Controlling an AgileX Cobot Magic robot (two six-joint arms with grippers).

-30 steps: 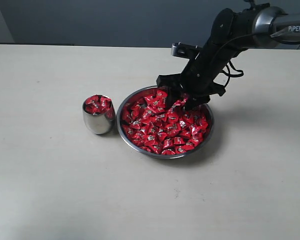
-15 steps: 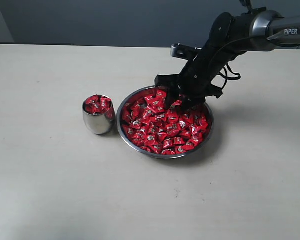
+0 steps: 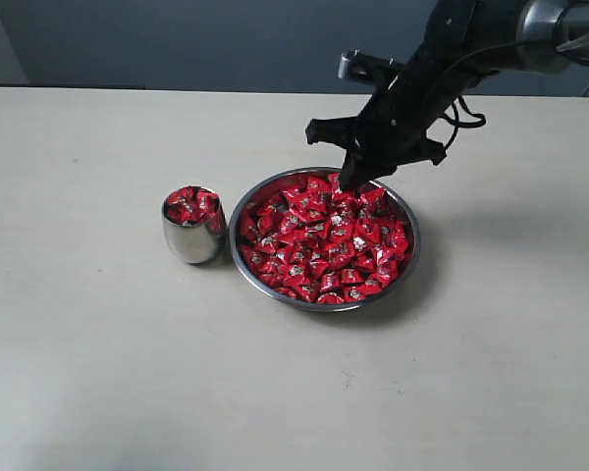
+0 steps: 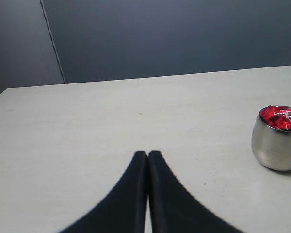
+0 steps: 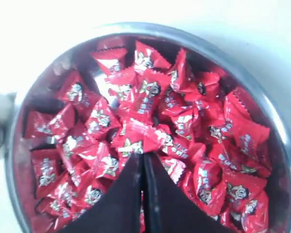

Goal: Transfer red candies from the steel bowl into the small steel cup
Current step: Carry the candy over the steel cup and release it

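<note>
exterior view: the steel bowl (image 3: 233, 231) sits on the desk (image 3: 98, 373), heaped with red candies (image 3: 324, 240). the small steel cup (image 3: 189, 243) stands upright just beside the bowl on its left, apart from it, with red candies filling it to the rim. the right hand (image 3: 351, 180) hangs over the bowl's far edge, tips pointing down, just above the pile.

left wrist view: the left hand (image 4: 148, 154) is clenched, fingers pressed together, grasping nothing. it is above bare desk (image 4: 87, 121), well apart from the cup (image 4: 275, 145).

right wrist view: the right hand (image 5: 143, 156) is clenched, fingers nearly meeting, above the candies (image 5: 150, 97) in the bowl (image 5: 276, 121). whether a wrapper is pinched at the tips cannot be told.
</note>
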